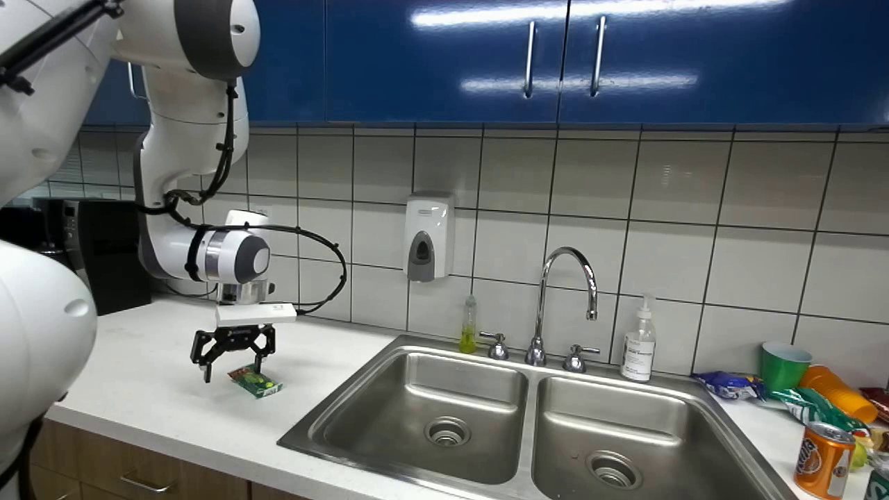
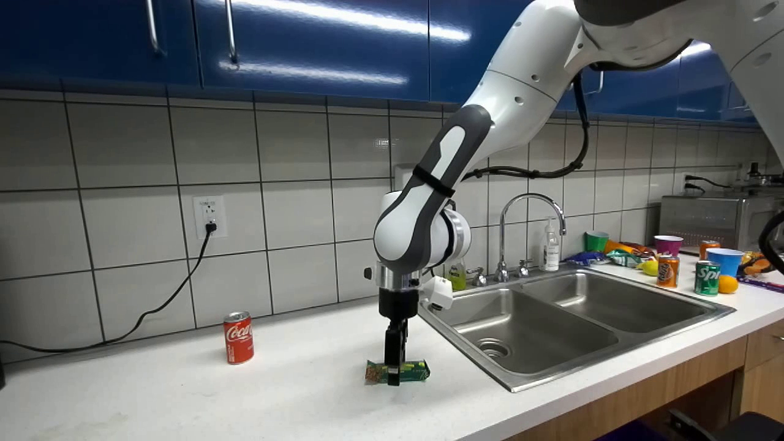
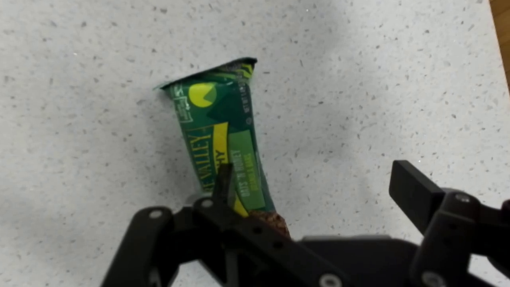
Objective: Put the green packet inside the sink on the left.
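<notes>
Packet [image 3: 224, 137], apparently "OATS 'N HONEY"

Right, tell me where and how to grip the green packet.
I'd pinch the green packet across its middle from straight above, jaws astride its long edges: it lies flat on the counter, long and narrow. The open gripper probably needs a sideways shift first, since in the wrist view one finger overlaps the packet.

Green Oats 'n Honey granola-bar packet [image 3: 219, 133] lay printed face up on the white countertop [image 1: 149, 389], one end flared, near the stainless-steel double sink [image 1: 351, 389], whose left basin [image 1: 389, 420] was nearer.
</notes>
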`<state>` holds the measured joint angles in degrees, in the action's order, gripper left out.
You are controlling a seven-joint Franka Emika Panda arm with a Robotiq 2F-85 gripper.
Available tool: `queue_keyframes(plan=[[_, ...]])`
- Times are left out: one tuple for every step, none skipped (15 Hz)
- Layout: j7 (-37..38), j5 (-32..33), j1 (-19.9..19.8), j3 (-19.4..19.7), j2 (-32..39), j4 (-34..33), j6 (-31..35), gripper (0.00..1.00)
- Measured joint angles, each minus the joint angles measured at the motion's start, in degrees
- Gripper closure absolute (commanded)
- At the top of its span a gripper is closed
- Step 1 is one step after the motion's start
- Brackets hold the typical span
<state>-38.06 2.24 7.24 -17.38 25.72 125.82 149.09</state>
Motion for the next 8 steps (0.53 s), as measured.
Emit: queue_keyframes(plan=[[-0.1,0.0,0.0,0.0,0.4,-0.3,0.1,0.0],[-0.1,0.0,0.0,0.0,0.8,-0.7,0.2,0.0],[-0.2,0.0,0.0,0.0,1.2,-1.1,0.4,0.0],[-0.3,0.1,0.0,0.0,1.7,-1.5,0.5,0.0],[-0.4,0.2,0.0,0.0,2.1,-2.0,0.6,0.0],[-0.4,0.4,0.0,0.0,2.4,-2.4,0.7,0.0],[-0.4,0.6,0.0,0.0,2.8,-2.9,0.7,0.0],[-0.5,0.8,0.0,0.0,3.1,-3.4,0.7,0.0]])
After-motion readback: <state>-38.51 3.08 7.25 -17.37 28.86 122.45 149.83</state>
